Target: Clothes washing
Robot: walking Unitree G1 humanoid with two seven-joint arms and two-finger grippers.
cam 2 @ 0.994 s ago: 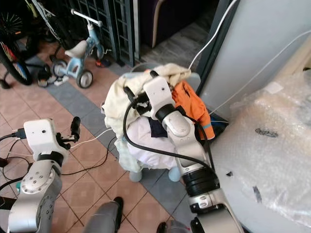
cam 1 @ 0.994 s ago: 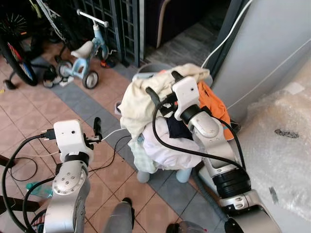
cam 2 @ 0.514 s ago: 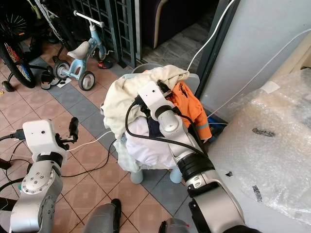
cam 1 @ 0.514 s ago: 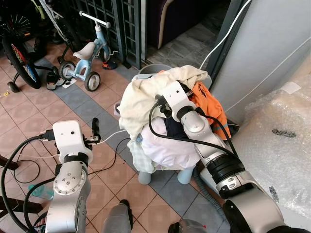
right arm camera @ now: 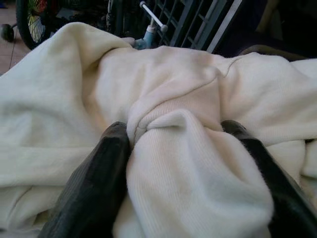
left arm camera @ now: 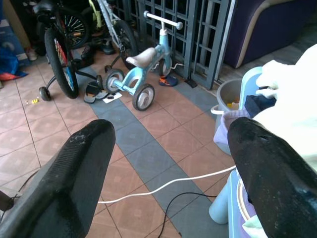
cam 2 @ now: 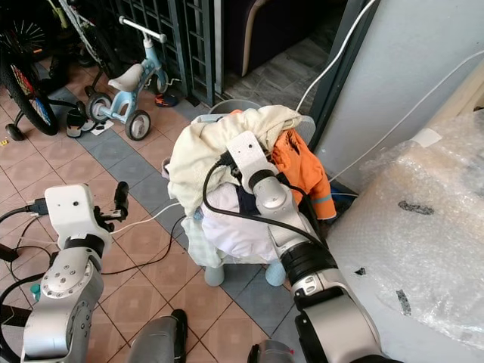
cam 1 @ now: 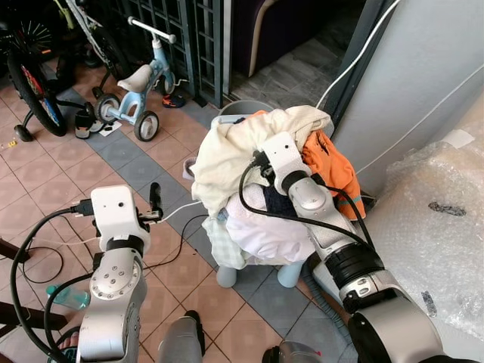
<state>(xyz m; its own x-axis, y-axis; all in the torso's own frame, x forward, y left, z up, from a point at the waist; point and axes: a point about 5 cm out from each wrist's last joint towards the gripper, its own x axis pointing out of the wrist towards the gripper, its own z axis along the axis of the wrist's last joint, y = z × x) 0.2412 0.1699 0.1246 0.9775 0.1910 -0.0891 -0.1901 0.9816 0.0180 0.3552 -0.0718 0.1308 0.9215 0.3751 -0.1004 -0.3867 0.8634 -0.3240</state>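
The right gripper (right arm camera: 183,144) is open around a fold of the cream garment (cam 1: 234,147), which tops a laundry pile on a pale blue stool (cam 1: 227,274). The garment drapes from 1 o'clock down to 7 o'clock. One orange garment (cam 1: 329,170) lies at its 3 o'clock, one white garment (cam 1: 261,231) below. The left gripper (left arm camera: 168,163), released and empty, hovers at the pile's 8 o'clock; the right arm is nearer.
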